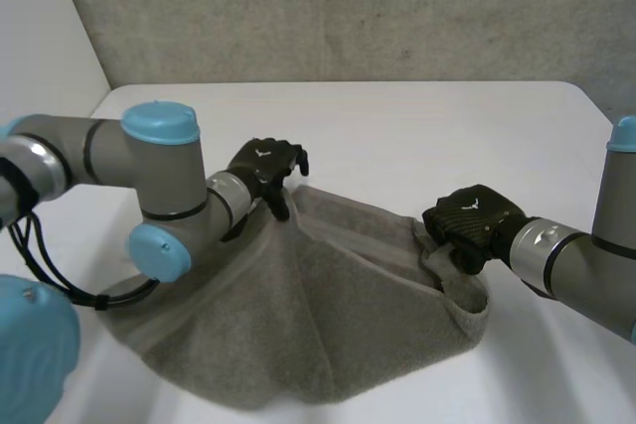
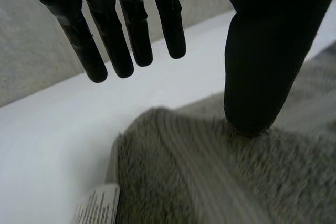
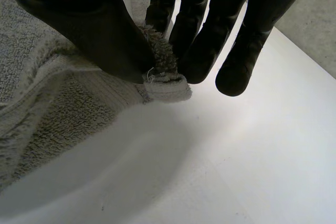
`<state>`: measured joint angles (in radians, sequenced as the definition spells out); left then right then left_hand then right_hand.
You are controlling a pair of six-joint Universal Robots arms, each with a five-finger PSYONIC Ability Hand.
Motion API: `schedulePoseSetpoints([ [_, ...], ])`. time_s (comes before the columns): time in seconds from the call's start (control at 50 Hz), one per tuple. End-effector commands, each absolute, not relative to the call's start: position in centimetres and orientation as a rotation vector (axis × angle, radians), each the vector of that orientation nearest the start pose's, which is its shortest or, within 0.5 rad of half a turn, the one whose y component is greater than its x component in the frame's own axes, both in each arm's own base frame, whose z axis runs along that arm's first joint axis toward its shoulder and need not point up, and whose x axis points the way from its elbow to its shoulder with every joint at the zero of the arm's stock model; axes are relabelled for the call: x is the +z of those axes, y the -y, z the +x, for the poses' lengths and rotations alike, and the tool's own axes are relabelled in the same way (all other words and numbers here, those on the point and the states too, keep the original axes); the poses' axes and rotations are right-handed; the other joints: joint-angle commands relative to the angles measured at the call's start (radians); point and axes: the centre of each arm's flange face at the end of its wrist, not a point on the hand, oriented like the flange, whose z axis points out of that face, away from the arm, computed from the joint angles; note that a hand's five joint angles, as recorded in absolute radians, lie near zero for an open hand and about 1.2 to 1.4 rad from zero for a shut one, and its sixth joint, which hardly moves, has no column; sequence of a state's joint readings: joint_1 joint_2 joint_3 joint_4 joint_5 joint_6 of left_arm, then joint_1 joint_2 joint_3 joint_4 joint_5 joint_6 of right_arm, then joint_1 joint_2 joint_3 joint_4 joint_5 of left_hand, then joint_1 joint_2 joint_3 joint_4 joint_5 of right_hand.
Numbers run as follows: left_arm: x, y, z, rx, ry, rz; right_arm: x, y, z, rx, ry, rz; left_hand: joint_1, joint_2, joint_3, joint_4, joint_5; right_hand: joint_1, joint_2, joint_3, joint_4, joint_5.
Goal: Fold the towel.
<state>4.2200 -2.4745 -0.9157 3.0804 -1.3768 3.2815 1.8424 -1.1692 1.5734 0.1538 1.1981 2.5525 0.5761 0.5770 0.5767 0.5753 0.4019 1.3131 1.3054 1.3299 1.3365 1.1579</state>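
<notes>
1. White table [image 1: 397,116] with a grey concrete-looking wall [image 1: 348,7] behind it, nothing else around except the job itself.
2. Starting at the left: the left arm [image 1: 109,161] reaches in and the left hand [image 1: 263,166] sits at the far left peak of the grey towel [image 1: 298,315].
3. In the left wrist view the fingers [image 2: 126,35] are straight and spread, hanging clear of the cloth. Only the thumb [image 2: 262,66] has its tip down on the pile. So that's an open hand touching the towel, not a pinch. A white care label [image 2: 97,205] pokes out at the towel's edge just beside it.
4. Middle: the towel rises to a ridge between the two hands, and its near part lies loose and rumpled on the table. I can't see any clean crease anywhere.
5. Right side: the right hand [image 1: 472,220] is at the towel's far right corner. The right wrist view shows that corner [image 3: 165,85] squeezed between the thumb [image 3: 89,24] and fingers [image 3: 199,24], lifted off the table. That's a proper grip.
6. Progress, my guess: early days. One corner is caught and the far edge is raised, but no fold has been laid. The left hand probably needs to close on its corner first. Then both corners get carried over to meet the opposite edge and flattened out.
</notes>
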Motion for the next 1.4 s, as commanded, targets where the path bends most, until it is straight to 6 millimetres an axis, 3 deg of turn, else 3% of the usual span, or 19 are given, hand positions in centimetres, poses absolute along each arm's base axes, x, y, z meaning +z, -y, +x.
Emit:
schedulePoseSetpoints([
  [0.02,12.1,33.6,-34.7,-1.891,-2.528,1.232,17.2,26.4,24.4,-1.484,-2.216,-1.313,0.090,0.089,0.089,0.090,0.089,0.083,0.091,0.066,0.060,0.064],
  [0.08,12.1,33.8,-34.4,-1.872,-2.480,1.224,17.0,26.5,24.4,-1.478,-2.221,-1.313,0.139,0.138,0.138,0.140,0.139,0.083,0.091,0.066,0.060,0.064],
  [0.16,12.8,34.2,-34.1,-1.882,-2.440,1.173,16.9,26.7,24.6,-1.480,-2.218,-1.315,0.792,0.791,0.791,0.793,0.791,0.083,0.091,0.066,0.060,0.064],
  [0.34,17.7,36.3,-34.9,-2.123,-2.259,1.064,18.6,29.7,27.0,-1.659,-2.165,-1.318,0.820,0.819,0.820,0.821,0.820,0.083,0.091,0.066,0.060,0.064],
  [0.38,21.0,37.6,-35.3,-2.270,-2.129,0.971,19.4,30.8,27.7,-1.745,-2.150,-1.298,0.820,0.819,0.820,0.821,0.820,0.083,0.091,0.066,0.060,0.064],
  [0.4,21.0,37.6,-35.3,-2.270,-2.128,0.970,20.9,32.1,28.3,-1.864,-2.120,-1.254,0.820,0.819,0.820,0.821,0.820,0.083,0.091,0.066,0.060,0.064],
  [0.48,27.2,39.3,-35.5,-2.536,-1.870,0.781,25.0,34.9,28.9,-2.145,-2.014,-1.067,0.820,0.819,0.820,0.821,0.820,0.083,0.091,0.066,0.060,0.064],
  [0.52,29.2,39.7,-35.4,-2.623,-1.777,0.716,29.9,37.5,29.1,-2.399,-1.837,-0.797,0.820,0.819,0.820,0.821,0.820,0.083,0.091,0.066,0.060,0.064],
  [0.54,31.0,39.9,-35.2,-2.702,-1.689,0.649,30.0,37.5,29.1,-2.400,-1.836,-0.796,0.820,0.819,0.820,0.821,0.820,0.083,0.091,0.066,0.060,0.064],
  [0.56,31.0,39.9,-35.2,-2.703,-1.688,0.649,31.9,38.1,29.1,-2.475,-1.761,-0.696,0.820,0.819,0.820,0.821,0.820,0.083,0.091,0.066,0.060,0.064],
  [0.58,33.4,39.7,-34.9,-2.788,-1.593,0.574,33.8,38.4,29.0,-2.531,-1.697,-0.612,0.820,0.819,0.820,0.821,0.820,0.083,0.091,0.066,0.060,0.064],
  [0.66,38.7,39.0,-33.6,-2.967,-1.380,0.343,36.4,38.6,28.5,-2.609,-1.633,-0.482,0.820,0.819,0.820,0.821,0.820,0.083,0.091,0.066,0.060,0.064],
  [0.72,39.7,39.4,-32.1,-2.980,-1.367,0.226,37.2,38.4,28.1,-2.636,-1.628,-0.434,0.820,0.819,0.820,0.821,0.820,0.083,0.091,0.066,0.060,0.064],
  [0.78,39.6,39.8,-31.0,-2.949,-1.413,0.185,36.9,38.0,27.9,-2.610,-1.675,-0.452,0.820,0.819,0.820,0.821,0.820,0.083,0.091,0.066,0.060,0.064],
  [0.86,36.7,39.4,-30.1,-2.819,-1.656,0.242,35.2,37.5,27.3,-2.516,-1.818,-0.542,0.820,0.819,0.820,0.821,0.820,0.083,0.091,0.066,0.060,0.064],
  [0.94,33.2,38.3,-29.8,-2.691,-1.855,0.350,30.8,35.8,27.4,-2.222,-2.053,-0.819,0.820,0.819,0.820,0.821,0.820,0.083,0.091,0.066,0.060,0.064],
  [1.06,22.4,33.6,-28.1,-2.301,-2.298,0.671,24.0,34.4,25.0,-1.851,-2.319,-1.057,0.820,0.819,0.820,0.821,0.820,0.083,0.091,0.066,0.060,0.064],
  [1.22,14.5,29.2,-26.2,-1.966,-2.546,0.774,17.7,32.4,22.6,-1.578,-2.486,-1.199,0.820,0.819,0.820,0.821,0.820,0.083,0.091,0.066,0.060,0.064],
  [1.4,13.8,27.0,-24.2,-1.894,-2.547,0.781,16.8,30.0,20.2,-1.511,-2.544,-1.225,0.820,0.819,0.820,0.821,0.820,0.083,0.091,0.066,0.060,0.064],
])
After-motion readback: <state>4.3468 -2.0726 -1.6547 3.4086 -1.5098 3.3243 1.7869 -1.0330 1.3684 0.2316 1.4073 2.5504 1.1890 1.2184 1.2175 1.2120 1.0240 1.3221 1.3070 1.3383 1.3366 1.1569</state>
